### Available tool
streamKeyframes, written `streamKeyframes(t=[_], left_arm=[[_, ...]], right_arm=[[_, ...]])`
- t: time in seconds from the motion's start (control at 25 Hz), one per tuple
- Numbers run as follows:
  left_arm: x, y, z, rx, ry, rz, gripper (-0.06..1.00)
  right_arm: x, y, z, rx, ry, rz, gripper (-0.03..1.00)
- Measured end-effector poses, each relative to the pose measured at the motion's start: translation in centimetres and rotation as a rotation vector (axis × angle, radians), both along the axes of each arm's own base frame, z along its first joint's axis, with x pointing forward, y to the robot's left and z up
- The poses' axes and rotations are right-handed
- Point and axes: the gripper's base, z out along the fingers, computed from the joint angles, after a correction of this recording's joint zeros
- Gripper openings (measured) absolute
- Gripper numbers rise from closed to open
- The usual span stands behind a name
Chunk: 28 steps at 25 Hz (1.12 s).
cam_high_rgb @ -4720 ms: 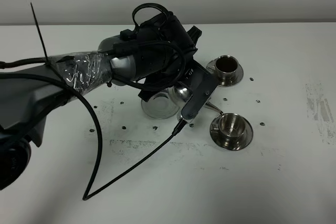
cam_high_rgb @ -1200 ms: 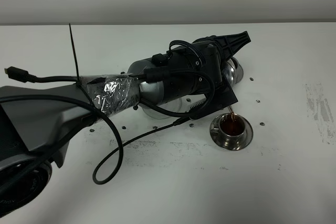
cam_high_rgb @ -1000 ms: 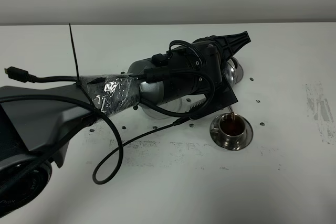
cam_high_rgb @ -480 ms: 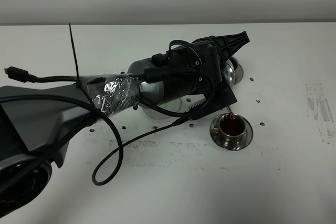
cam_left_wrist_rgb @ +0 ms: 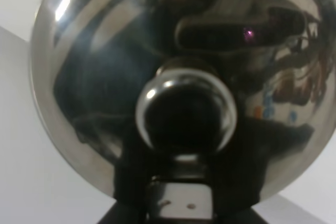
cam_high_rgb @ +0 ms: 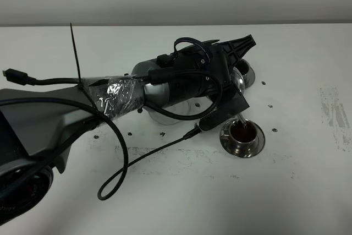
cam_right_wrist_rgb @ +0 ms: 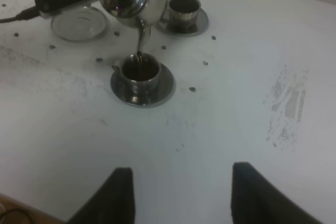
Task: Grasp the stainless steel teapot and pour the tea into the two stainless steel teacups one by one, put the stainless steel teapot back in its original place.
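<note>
My left gripper (cam_high_rgb: 237,53) is shut on the stainless steel teapot (cam_high_rgb: 237,82) and holds it tilted above the table. Its domed lid and knob (cam_left_wrist_rgb: 184,111) fill the left wrist view. The thin spout (cam_right_wrist_rgb: 142,34) points down over the near teacup (cam_high_rgb: 242,133), which holds brown tea on its saucer (cam_right_wrist_rgb: 142,88). The far teacup (cam_right_wrist_rgb: 184,6) stands on its saucer behind, mostly hidden by the arm in the high view (cam_high_rgb: 248,75). The cupless glass dish (cam_right_wrist_rgb: 79,24) lies to the teapot's left. My right gripper (cam_right_wrist_rgb: 181,198) is open and empty, well in front of the cups.
The white table (cam_high_rgb: 297,180) has scuff marks at the right (cam_high_rgb: 335,114) and small dark dots around the cups. A black cable (cam_high_rgb: 137,160) loops from the left arm over the table's front left.
Since 4.7 s ago the left arm has tilted the teapot further over the near cup, which now holds tea. In the last second it only shifted slightly.
</note>
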Motion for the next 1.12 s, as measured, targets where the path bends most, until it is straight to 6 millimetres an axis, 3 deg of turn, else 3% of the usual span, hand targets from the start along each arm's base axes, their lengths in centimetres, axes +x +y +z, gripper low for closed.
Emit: streamKeyframes(t=[0.4,0.6,0.92,1.12], left_arm=[[0.9,1.5,-0.4,-0.073,0.100,0.109,0.17],[0.2,1.9,1.4,-0.182,0.163,0.164,0.17],[-3.8,7.6,5.5,-0.378,0.333,0.455,0.17],[-6.5,10.3,6.5,-0.531,0.519,0.694,0.17]], right_arm=[[0.0,0.0,0.0,0.000,0.000,0.000,0.41],[0.0,0.0,0.0,0.000,0.000,0.000,0.41],[0.0,0.0,0.0,0.000,0.000,0.000,0.41],[0.0,0.0,0.0,0.000,0.000,0.000,0.41]])
